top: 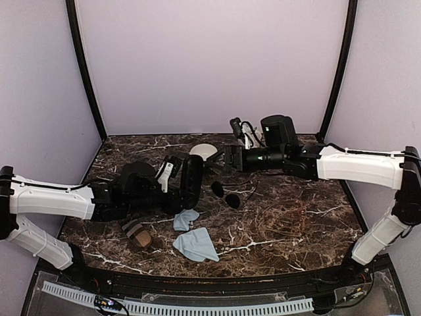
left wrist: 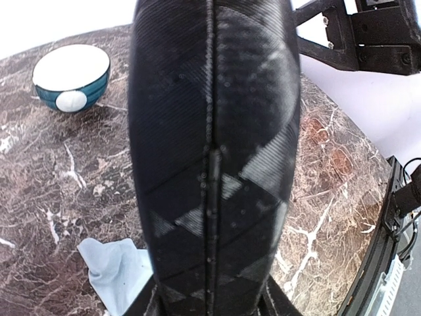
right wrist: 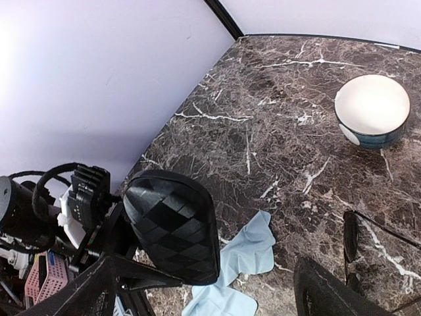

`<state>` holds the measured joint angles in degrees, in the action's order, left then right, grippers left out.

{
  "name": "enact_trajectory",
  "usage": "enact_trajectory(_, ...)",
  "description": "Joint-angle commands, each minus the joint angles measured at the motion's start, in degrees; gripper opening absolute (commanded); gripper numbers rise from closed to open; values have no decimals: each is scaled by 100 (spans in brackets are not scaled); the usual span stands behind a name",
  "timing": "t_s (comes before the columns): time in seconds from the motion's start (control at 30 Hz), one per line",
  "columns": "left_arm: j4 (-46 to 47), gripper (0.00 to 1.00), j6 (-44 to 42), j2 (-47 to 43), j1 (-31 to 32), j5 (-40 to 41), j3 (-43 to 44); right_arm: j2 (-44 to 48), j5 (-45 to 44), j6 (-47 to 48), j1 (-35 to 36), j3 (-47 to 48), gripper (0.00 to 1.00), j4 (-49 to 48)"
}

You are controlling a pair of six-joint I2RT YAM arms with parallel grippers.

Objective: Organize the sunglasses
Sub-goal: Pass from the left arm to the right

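The left gripper (top: 181, 187) stands clamped on a black case (top: 192, 179), holding it on end off the table, apparently to present it for loading. From the wrist camera its seam looks closed, though the view is too close to be sure. At two o'clock from the case, the right gripper (top: 225, 161) hangs with fingers spread wide and nothing between them. Two blue cloths (top: 196, 245) lie at six o'clock from the case, and a brown striped case (top: 138, 234) lies at eight o'clock under the left arm. A white-and-blue bowl (top: 204, 151) sits at twelve o'clock. The sunglasses (top: 223, 194) rest on the table at four o'clock from the case, just below the right gripper and touched by neither arm. The dark marble table (top: 296, 224) is white-veined and bare at three o'clock. Plain lilac walls (top: 210, 66) with black corner posts enclose it.
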<state>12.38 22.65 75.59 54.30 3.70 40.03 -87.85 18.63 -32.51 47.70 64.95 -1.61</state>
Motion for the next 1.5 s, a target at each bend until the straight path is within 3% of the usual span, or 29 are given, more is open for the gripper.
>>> enact_trajectory(0.0, 472, 0, -424, -288, 60, 64, -85, 201, 342, 235, -52, -184, 94, -377)
enact_trajectory(0.13, 562, 0, -546, -336, 63, 19, -112, 269, 580, 505, -57, -274, 93, -474)
enact_trajectory(0.23, 907, 0, -430, -430, 56, -493, -203, 345, 737, 743, -66, -452, 94, -634)
enact_trajectory(0.5, 2430, 0, 923, -174, -493, -3129, -408, 448, 1504, 959, -168, -628, 99, -1014)
enact_trajectory(0.7, 2725, 0, 1154, 241, -639, -4312, -227, 383, 2063, 770, -205, -648, 98, -1464)
enact_trajectory(0.87, 2995, 0, 1397, 596, -640, -5051, -92, 104, 2445, 600, -204, -459, 81, -1626)
enact_trajectory(0.97, 3076, 0, 1464, 640, -648, -5099, -107, 92, 2607, 462, -204, -545, 69, -1850)
enact_trajectory(1.47, 3259, 3, 1635, 930, -666, -5350, 35, 80, 2738, 226, -204, -730, 32, -2073)
